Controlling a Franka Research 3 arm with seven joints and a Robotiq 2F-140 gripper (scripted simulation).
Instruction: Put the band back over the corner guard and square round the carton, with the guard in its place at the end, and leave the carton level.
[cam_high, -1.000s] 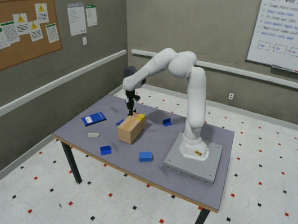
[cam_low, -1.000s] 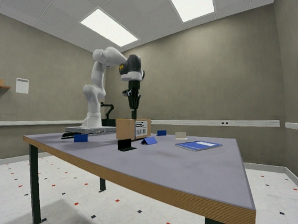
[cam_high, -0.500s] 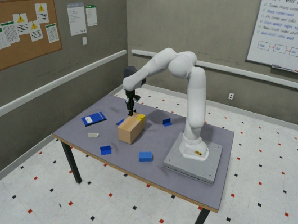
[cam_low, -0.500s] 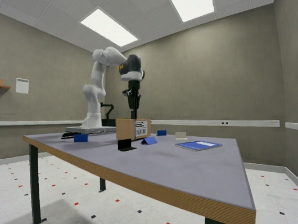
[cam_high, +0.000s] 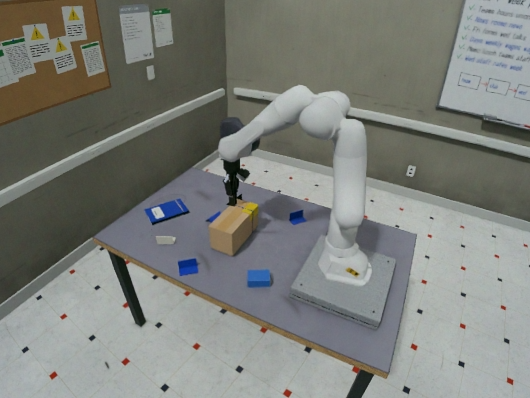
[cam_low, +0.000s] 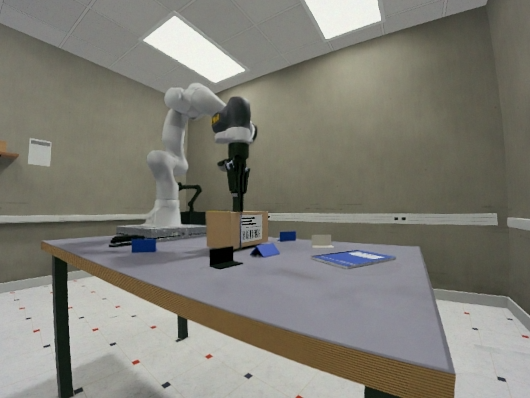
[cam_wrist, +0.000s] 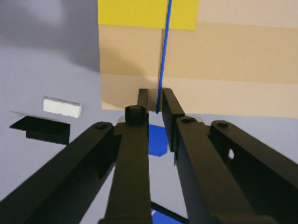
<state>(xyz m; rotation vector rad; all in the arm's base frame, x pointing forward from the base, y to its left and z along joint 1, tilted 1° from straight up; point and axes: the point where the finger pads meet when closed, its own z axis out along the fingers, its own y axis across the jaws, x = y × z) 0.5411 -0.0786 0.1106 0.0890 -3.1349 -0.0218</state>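
Observation:
The brown carton (cam_high: 231, 227) stands level in the middle of the table and also shows in the exterior view (cam_low: 235, 229) and the wrist view (cam_wrist: 200, 65). A yellow corner guard (cam_high: 251, 207) (cam_wrist: 147, 14) sits on its far top corner. A thin blue band (cam_wrist: 164, 55) runs across the carton top, over the guard, slightly slanted. My gripper (cam_high: 233, 201) (cam_low: 238, 207) points straight down at the carton's top edge. Its fingers stand a little apart, with the band's near end in the gap between them.
A blue booklet (cam_high: 166, 210), a white block (cam_high: 165, 240), a blue block (cam_high: 259, 278) and blue angle pieces (cam_high: 188, 266) (cam_high: 297, 217) lie around the carton. A blue folded piece (cam_high: 214, 216) lies just behind it. The arm's base plate (cam_high: 345, 287) is at the right.

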